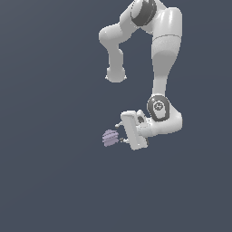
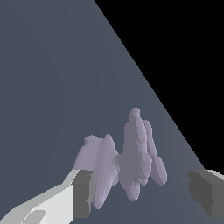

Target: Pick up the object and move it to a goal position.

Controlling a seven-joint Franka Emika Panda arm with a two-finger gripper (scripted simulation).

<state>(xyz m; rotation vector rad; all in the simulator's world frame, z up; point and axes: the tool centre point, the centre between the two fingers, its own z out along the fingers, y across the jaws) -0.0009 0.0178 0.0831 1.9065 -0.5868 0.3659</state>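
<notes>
The object (image 1: 109, 137) is a small pale lavender-grey ridged lump, lying on the dark grey floor (image 1: 54, 172). My white gripper (image 1: 119, 133) points sideways toward the exterior view's left, its short fingers reaching to the object's near side. In the wrist view the object (image 2: 131, 162) sits between the two fingers of the gripper (image 2: 144, 194). One grey pad (image 2: 83, 192) is right against the lump. The other pad (image 2: 204, 192) stands apart from it with a clear gap. The jaws are open and not closed on the object.
The white arm (image 1: 161, 68) bends down from the top of the exterior view. A black area (image 2: 183, 52) lies beyond the floor's edge in the wrist view.
</notes>
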